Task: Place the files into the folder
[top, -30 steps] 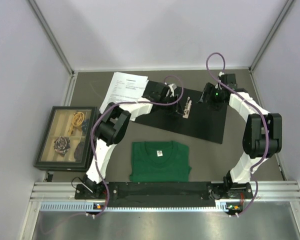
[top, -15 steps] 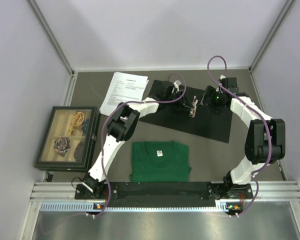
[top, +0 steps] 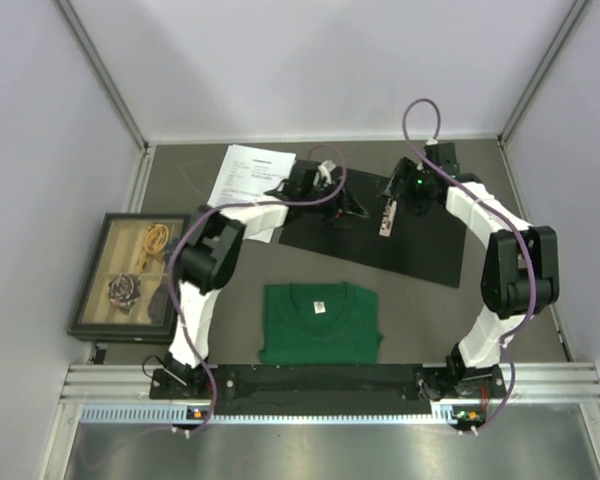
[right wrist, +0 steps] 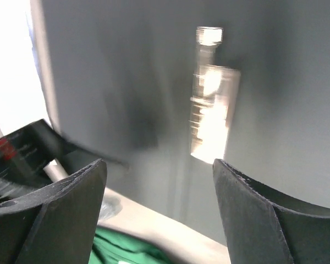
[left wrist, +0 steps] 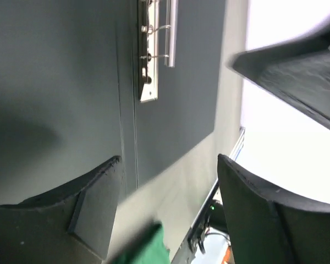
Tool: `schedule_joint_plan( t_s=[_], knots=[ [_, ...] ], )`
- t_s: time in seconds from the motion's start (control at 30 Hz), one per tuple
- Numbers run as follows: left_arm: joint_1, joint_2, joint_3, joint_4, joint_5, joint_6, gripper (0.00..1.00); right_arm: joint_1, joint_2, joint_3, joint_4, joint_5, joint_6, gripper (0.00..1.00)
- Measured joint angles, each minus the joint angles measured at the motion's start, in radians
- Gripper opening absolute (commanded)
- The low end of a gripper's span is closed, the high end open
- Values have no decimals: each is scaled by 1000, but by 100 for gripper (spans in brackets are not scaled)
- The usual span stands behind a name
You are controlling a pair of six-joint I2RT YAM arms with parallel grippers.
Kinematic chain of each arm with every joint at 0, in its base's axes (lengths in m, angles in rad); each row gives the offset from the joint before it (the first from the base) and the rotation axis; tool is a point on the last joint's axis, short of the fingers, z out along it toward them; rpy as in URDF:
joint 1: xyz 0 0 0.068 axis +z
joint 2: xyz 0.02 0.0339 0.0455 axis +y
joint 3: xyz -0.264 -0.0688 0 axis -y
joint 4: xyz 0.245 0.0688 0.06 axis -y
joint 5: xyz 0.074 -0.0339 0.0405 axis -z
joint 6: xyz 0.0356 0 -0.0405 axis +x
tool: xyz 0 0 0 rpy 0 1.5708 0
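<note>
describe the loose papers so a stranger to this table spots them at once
Find the open black folder, the biggest flat thing at the far side. Off its left end lie the white sheets. Only they are white with black print; the framed box and green shirt are not.

The print on the files is too small to read, and the left arm covers their near left corner. That arm also hides the left end of the folder. The clip is smeared by blur in the right wrist view and cut off by the top edge in the left wrist view, where the green shirt shows only a sliver at the bottom edge
</note>
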Motion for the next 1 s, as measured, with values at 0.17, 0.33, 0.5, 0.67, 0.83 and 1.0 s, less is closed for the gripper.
schedule_joint_plan(
  t_s=[0.17, 0.33, 0.5, 0.67, 0.83, 1.0],
  knots=[
    [135, -267, -188, -37, -8, 40, 71, 154, 155, 186, 43, -29, 73, 77],
    [337, -380, -234, -79, -38, 53, 69, 314, 336, 320, 180, -145, 169, 77],
    [505, -336, -238, -123, -84, 51, 66, 416, 507, 428, 258, -201, 256, 77],
    [565, -195, -214, -147, -78, 34, 64, 458, 652, 553, 280, -187, 292, 74],
    [597, -123, -216, -177, -35, 14, 64, 462, 717, 629, 313, -157, 336, 66],
    [607, -134, -235, -175, -33, 16, 65, 465, 770, 684, 343, -150, 370, 64]
  ],
)
